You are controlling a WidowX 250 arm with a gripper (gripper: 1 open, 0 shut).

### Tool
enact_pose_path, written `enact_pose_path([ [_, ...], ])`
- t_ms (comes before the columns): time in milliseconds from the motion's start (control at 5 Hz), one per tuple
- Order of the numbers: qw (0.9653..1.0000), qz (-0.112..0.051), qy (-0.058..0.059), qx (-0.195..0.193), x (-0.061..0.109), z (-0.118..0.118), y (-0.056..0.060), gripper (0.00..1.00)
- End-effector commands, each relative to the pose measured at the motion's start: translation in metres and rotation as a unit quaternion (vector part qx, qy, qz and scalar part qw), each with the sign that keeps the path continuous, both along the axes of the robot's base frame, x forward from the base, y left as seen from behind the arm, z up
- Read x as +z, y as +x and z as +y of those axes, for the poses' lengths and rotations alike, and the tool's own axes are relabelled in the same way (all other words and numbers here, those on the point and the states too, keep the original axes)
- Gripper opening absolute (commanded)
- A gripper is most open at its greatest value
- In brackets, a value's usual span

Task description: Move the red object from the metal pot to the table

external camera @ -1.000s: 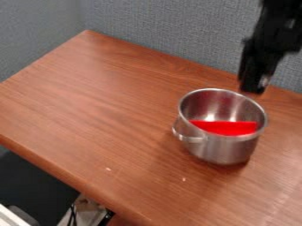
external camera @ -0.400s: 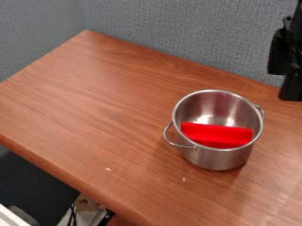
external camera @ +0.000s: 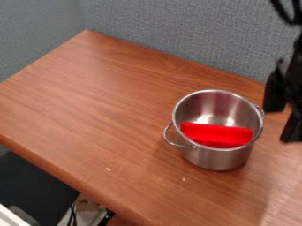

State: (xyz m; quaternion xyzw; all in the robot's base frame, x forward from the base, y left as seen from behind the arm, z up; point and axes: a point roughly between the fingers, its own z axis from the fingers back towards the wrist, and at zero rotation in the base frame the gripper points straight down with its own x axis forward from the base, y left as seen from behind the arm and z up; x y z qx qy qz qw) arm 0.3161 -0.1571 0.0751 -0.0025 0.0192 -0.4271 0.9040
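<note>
Fingers [external camera: 288,124] of the arm sit at the right edge of the view, dark and blurred, pointing down toward the desk [external camera: 94,97] just right of the pot [external camera: 216,129]. Two dark prongs can be made out with a gap between them, one nearer the pot and one lower and further right; they stand spread apart, released, with nothing between them. Part of the hand is cut off by the frame edge, so fine detail cannot be read.

Red block [external camera: 217,135] lies inside the pot, resting across the bottom toward the near wall, long axis running roughly left to right, its right end slightly lower in the view than its left. Its red colour reflects faintly in the shiny inner wall above it. Not touched by the fingers; fingers are outside the rim, apart from it.

Pot stands upright on the right half of the desk, well away from the front edge. Thin wire handle hangs down on its left side, lying close to the outer wall.

Desk surface is reddish-brown wood with visible grain, glossy. Grey textured wall behind. Dark floor area shows below the desk's front-left edge, with some pale cabling or hardware at the bottom, too small to identify.
</note>
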Motion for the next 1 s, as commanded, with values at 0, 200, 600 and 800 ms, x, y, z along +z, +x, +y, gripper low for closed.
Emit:
enact_pose_path([
  [0, 0.9999, 0.004, 0.001, -0.012, 0.014, -0.007, 0.004, 1.00],
  [200, 0.9993, 0.022, 0.013, -0.026, 0.020, -0.010, 0.009, 1.00],
  [600, 0.9984, 0.044, 0.034, 0.009, 0.012, 0.003, -0.001, 1.00],
  [800, 0.9971, 0.055, 0.045, 0.026, 0.008, 0.010, -0.006, 1.00],
])
